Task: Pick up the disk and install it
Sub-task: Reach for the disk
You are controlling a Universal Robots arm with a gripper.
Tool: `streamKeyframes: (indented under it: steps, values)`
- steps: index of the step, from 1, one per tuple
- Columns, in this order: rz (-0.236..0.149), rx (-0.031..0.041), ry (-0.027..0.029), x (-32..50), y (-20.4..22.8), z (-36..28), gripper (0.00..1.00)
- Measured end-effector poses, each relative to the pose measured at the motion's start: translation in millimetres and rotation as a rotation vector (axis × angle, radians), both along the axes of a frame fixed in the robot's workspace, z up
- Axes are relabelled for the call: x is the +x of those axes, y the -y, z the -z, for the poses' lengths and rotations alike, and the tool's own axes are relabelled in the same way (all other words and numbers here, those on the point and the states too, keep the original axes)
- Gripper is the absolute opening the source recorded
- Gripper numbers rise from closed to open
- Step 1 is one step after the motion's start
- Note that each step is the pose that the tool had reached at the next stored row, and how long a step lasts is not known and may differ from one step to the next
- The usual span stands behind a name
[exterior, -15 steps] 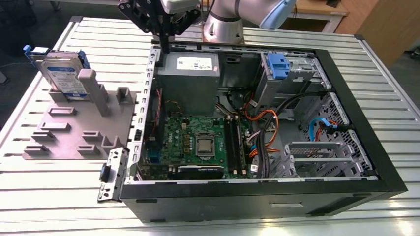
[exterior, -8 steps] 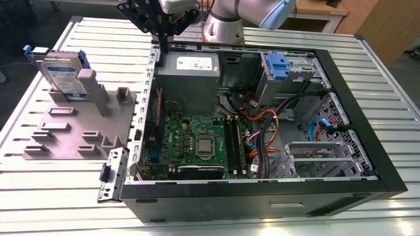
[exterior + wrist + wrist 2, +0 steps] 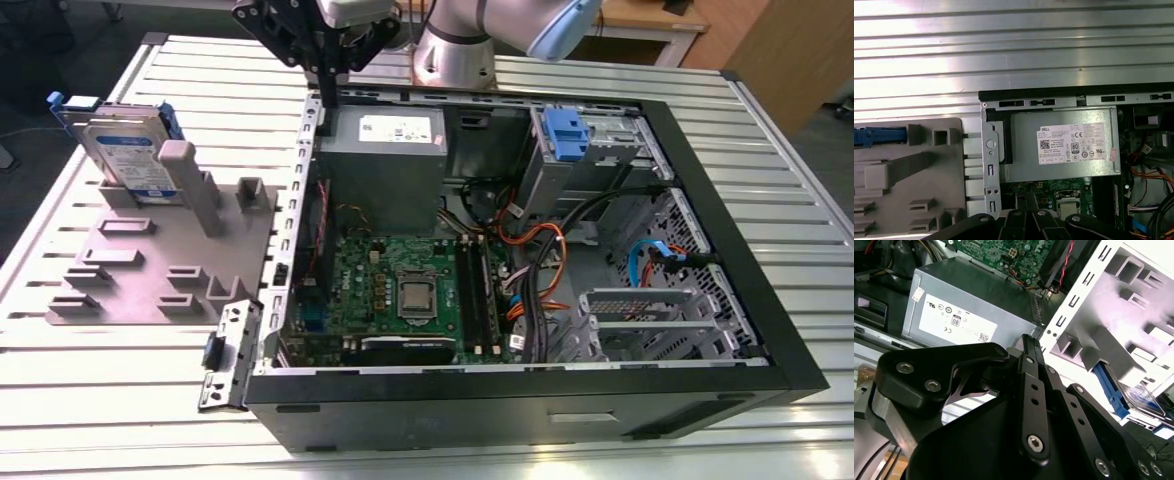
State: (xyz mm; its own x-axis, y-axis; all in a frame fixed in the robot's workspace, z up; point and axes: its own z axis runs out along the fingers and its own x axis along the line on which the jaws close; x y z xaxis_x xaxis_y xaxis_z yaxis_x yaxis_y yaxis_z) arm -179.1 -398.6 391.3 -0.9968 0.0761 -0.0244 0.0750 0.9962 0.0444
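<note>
The arm bends downward, its gripper point(image 3: 324, 68) hanging over a corner of the open computer case point(image 3: 534, 395), just above the grey power supply point(image 3: 384, 140). Its fingers are pressed together and hold nothing. The disk point(image 3: 124, 150) stands upright in a grey holder point(image 3: 147, 260), well apart from the gripper toward the exterior view's left. It is silver-grey with a white label, a blue band and a blue frame.

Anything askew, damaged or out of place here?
Nothing stands out. The disk stands on edge in the grey fixture, the open computer case sits flat on the table, and the gripper, shut and empty, hangs over the case's edge.
</note>
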Motion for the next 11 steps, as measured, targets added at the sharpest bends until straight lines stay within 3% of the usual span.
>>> streamKeyframes:
  steps: [6, 11]
  values:
    - [0.0, 0.0, 0.0, -8.0, -0.3, 0.0, 0.11]
    - [0.0, 0.0, 0.0, -9.4, -0.3, 0.1, 0.11]
